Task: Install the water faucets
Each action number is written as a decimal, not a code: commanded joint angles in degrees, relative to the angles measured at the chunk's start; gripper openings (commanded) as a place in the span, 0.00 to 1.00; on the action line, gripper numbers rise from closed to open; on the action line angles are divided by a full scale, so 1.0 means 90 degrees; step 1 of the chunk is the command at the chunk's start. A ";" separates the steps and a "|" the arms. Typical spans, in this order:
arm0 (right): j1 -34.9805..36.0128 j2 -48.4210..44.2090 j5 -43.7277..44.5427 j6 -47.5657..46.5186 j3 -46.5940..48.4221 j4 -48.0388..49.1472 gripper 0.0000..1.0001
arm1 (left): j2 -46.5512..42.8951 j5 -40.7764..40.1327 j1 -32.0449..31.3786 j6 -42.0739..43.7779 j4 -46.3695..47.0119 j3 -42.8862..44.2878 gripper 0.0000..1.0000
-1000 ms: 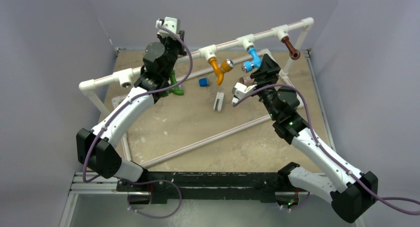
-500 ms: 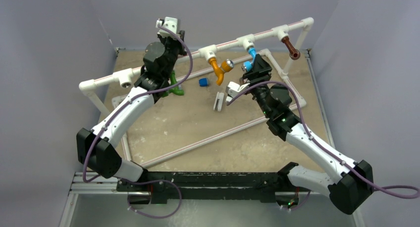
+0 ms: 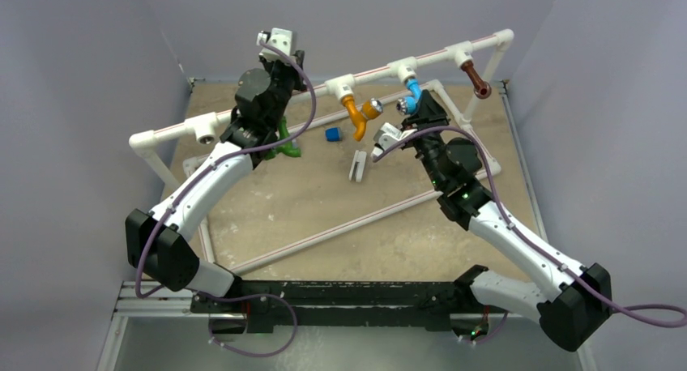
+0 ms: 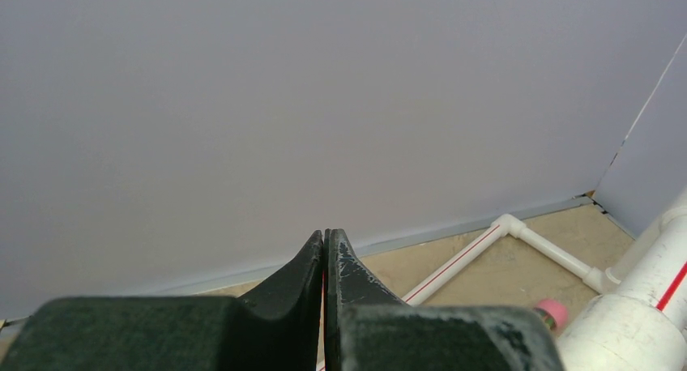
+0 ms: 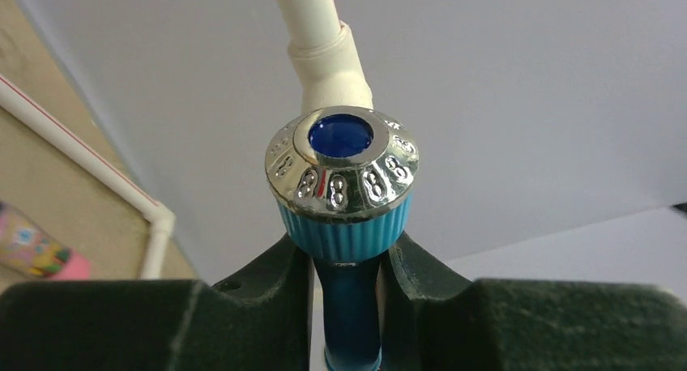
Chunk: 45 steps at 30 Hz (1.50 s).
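As my right fingers [image 5: 279,286] clamp the blue faucet [image 5: 347,225], upper centre, I reckon I'm seating it; next needs a firm twist. Left fingers [image 4: 301,278] pressed together, empty.

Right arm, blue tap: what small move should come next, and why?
Probably a short wrist twist to seat the blue tap in the white fitting. The right gripper is clamped on its neck just under the silver knob, and the tap hangs from that fitting.
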 commanded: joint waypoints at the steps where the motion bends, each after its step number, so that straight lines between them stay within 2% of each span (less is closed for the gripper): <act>1: 0.0088 -0.0262 -0.0109 0.1918 -0.0038 0.0277 0.00 | 0.0694 0.0395 -0.0214 0.0362 -0.2283 -0.0610 0.00; 5: 0.0124 -0.0364 -0.0561 0.3913 -0.0043 0.0505 0.00 | 0.0693 0.0376 -0.0217 0.0372 -0.2276 -0.0620 0.00; 6: 0.0131 -0.0352 -0.0628 0.4704 -0.0002 0.0593 0.00 | 0.0700 0.0376 -0.0221 0.0377 -0.2272 -0.0620 0.00; 8: 0.0124 -0.0293 -0.0603 0.5616 0.0087 0.0671 0.00 | 0.0719 0.0376 -0.0217 0.0373 -0.2276 -0.0615 0.00; 16: 0.0124 0.0075 -0.0251 1.0314 0.0462 0.0612 0.00 | 0.0695 0.0339 -0.0232 0.0400 -0.2258 -0.0634 0.00; 21: 0.0129 0.0081 -0.0261 1.2661 0.0390 0.0674 0.00 | 0.0688 0.0307 -0.0231 0.0422 -0.2243 -0.0646 0.00; 27: 0.0124 0.0008 -0.0173 1.4934 0.0273 0.0558 0.00 | 0.0674 0.0307 -0.0243 0.0426 -0.2241 -0.0639 0.00; 33: 0.0120 -0.0132 -0.0295 1.6802 -0.0102 0.1030 0.00 | 0.0669 0.0297 -0.0278 0.0436 -0.2245 -0.0649 0.00; 39: 0.0105 -0.0329 -0.0335 1.8197 -0.0472 0.1526 0.00 | 0.0664 0.0297 -0.0295 0.0440 -0.2241 -0.0649 0.00; 45: 0.0105 -0.0326 -0.0565 1.9061 -0.0543 0.1624 0.00 | 0.0681 0.0307 -0.0293 0.0440 -0.2239 -0.0647 0.00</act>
